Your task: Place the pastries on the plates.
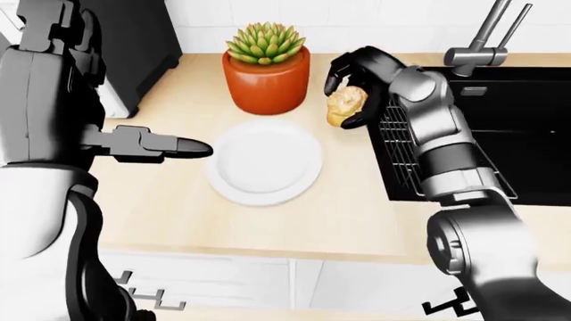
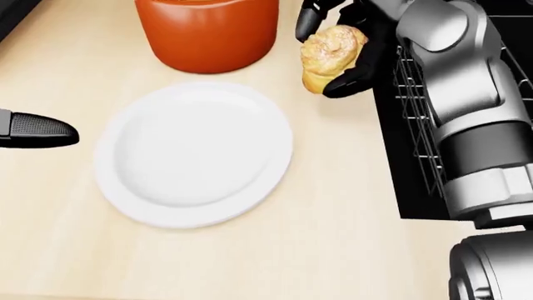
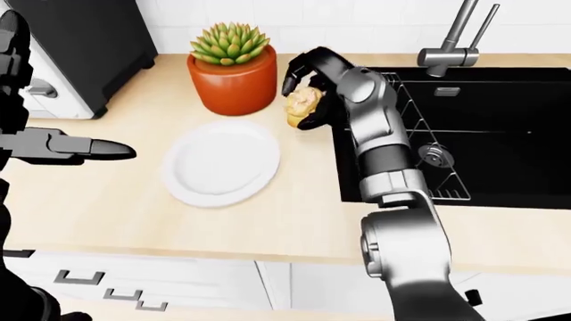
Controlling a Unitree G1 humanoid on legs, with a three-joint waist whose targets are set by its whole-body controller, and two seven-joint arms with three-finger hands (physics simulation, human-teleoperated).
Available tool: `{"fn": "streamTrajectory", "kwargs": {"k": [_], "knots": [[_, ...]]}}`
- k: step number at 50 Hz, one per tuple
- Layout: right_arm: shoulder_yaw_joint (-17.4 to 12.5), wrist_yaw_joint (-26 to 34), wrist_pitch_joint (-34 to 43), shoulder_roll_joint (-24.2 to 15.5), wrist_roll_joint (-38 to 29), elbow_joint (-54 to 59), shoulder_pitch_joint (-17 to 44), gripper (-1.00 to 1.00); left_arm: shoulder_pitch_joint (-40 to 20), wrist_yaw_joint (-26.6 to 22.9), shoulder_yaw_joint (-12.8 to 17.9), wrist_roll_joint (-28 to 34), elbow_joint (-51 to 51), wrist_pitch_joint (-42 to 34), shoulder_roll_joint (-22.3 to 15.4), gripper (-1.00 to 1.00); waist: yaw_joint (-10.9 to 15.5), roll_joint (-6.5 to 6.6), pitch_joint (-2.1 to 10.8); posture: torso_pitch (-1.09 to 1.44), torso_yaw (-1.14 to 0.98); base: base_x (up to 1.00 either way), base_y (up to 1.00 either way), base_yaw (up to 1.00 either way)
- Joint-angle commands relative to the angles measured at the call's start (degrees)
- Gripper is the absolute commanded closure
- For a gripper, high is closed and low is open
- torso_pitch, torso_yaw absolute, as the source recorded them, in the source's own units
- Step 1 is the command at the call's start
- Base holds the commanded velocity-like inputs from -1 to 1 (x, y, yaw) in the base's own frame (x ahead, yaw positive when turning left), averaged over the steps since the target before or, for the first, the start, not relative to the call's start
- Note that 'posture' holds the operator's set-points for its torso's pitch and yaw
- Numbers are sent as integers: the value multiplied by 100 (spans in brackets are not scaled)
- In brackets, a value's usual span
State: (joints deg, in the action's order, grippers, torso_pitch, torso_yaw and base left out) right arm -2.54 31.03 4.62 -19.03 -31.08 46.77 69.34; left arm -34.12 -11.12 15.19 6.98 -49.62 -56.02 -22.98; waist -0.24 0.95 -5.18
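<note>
A golden pastry [image 2: 332,55] sits in my right hand [image 2: 327,57], whose black fingers [image 2: 310,22] curl round it from above and below. It hangs just above the wooden counter, up and to the right of the empty white plate [image 2: 193,153] in the head view. My left hand [image 2: 40,131] points flat and open toward the plate's left rim, a short way from it, and holds nothing. Only this one pastry and this one plate show.
An orange pot with a green succulent [image 1: 266,73] stands right above the plate. A black sink [image 1: 509,127] with a wire rack [image 2: 417,125] and a faucet [image 1: 482,40] lies to the right. A black appliance [image 1: 134,47] stands at the upper left.
</note>
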Motion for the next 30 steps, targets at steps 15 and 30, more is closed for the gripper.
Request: {"fn": "streamTrajectory", "kwargs": {"k": [15,30], "knots": [[204,1434,795,781,358,-2631,-36,100,7,40,104,42,-147,204,-31,-100,-14,36,154,6,0,0,0,0],[482,1684,630,1451,256,-2504,93,100,119,31,173,25,-234,210,-25,-100,-55,112,165,6,0,0,0,0]]}}
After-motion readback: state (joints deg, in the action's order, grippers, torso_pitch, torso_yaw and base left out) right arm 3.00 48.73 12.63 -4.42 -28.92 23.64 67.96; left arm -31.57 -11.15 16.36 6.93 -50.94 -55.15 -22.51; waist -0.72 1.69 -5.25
